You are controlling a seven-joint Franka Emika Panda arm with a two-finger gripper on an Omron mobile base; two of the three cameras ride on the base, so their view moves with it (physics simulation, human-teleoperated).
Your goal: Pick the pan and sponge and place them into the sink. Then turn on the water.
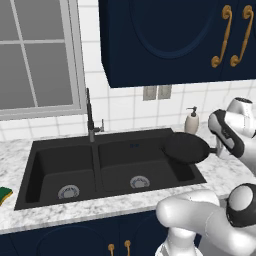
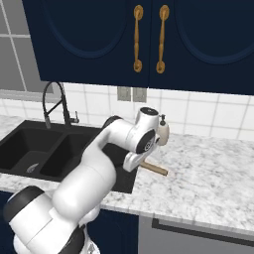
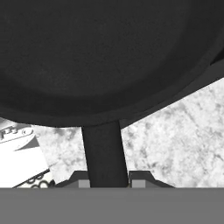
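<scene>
The black pan (image 1: 186,148) hangs tilted over the right rim of the black double-basin sink (image 1: 96,167), partly above the right basin. My gripper (image 3: 108,183) is shut on the pan's handle (image 3: 104,151), close to the pan bowl (image 3: 100,57). The tan end of the handle (image 2: 154,169) sticks out behind my hand over the counter. The green and yellow sponge (image 1: 5,194) lies on the counter at the far left of the sink. The dark arched faucet (image 1: 90,117) stands behind the divider, and no water stream is visible.
A white soap dispenser (image 1: 192,121) stands on the marble counter just behind the pan and my hand. Dark blue wall cabinets (image 1: 170,40) hang above. The counter (image 2: 208,173) stretches to the right of the sink.
</scene>
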